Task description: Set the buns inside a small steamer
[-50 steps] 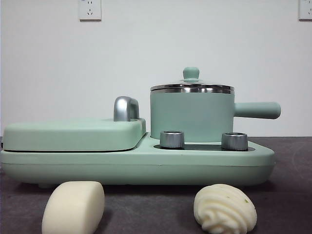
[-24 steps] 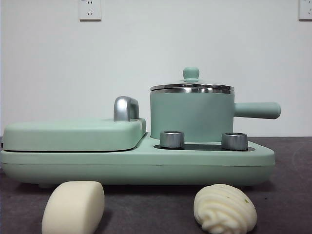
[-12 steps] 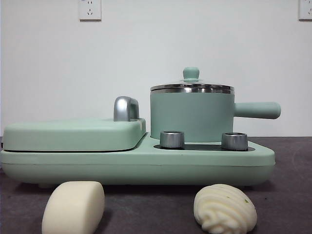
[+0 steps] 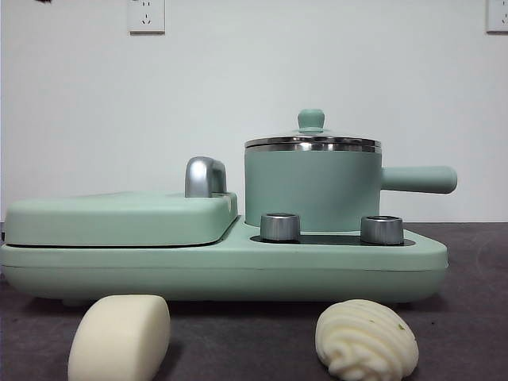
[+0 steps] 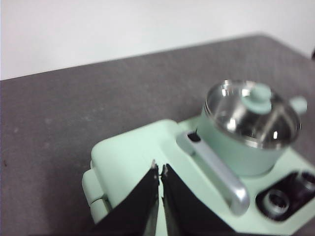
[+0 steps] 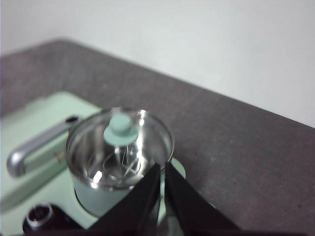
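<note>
Right hand (image 6: 161, 169), jaws pinched narrow and empty, hangs above the mint-green cylindrical steamer's green-knobbed glass lid (image 6: 120, 129), nearer than the left hand (image 5: 159, 171), likewise narrow, w/ both pale buns (image 4: 119, 337) on the dark surface (image 4: 468, 317).

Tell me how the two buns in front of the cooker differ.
The smooth bun is a plain rounded block; the swirled bun has piped ridges and a tiny green fleck. The smooth bun lies below the griddle lid, the swirled bun below the small steamer. Both are pale and rest on the dark table, untouched.
</note>
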Controlling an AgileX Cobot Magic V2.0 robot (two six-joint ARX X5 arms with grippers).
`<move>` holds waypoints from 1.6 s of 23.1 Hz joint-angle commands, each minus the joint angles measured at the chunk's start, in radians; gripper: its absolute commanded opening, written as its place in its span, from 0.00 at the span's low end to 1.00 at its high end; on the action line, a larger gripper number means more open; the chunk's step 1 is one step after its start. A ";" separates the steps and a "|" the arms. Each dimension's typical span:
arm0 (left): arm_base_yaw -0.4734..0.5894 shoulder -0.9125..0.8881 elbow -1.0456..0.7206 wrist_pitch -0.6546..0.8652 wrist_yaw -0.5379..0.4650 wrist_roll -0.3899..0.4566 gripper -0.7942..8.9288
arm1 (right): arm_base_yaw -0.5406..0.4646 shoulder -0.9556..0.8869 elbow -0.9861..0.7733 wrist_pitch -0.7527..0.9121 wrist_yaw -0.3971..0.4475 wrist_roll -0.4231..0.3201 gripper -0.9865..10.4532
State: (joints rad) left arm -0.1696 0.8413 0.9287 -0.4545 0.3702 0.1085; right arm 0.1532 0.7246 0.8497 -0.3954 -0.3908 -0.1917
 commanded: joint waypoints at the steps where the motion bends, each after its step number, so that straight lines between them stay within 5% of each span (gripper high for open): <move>1: -0.017 0.016 0.019 0.000 0.005 0.178 0.09 | 0.027 0.018 0.023 -0.024 0.008 -0.154 0.10; 4: -0.027 0.017 0.019 0.007 0.005 0.220 0.12 | 0.056 0.021 0.023 -0.061 0.034 -0.221 0.10; 6: -0.028 0.017 0.019 0.015 0.005 0.220 0.24 | 0.066 0.018 0.023 -0.079 0.060 -0.240 0.13; 9: -0.028 0.017 0.019 0.021 0.005 0.220 0.37 | 0.074 0.017 0.023 -0.105 0.100 -0.240 0.28; 23: -0.191 0.098 0.019 0.163 0.005 0.183 0.37 | 0.081 0.019 0.023 -0.119 0.156 -0.239 0.31; 37: -0.391 0.515 0.036 0.695 0.005 -0.016 0.37 | 0.080 0.019 0.023 -0.106 0.156 -0.174 0.31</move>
State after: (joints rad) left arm -0.5495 1.3346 0.9394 0.2172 0.3706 0.1207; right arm 0.2291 0.7391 0.8520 -0.5121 -0.2348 -0.3851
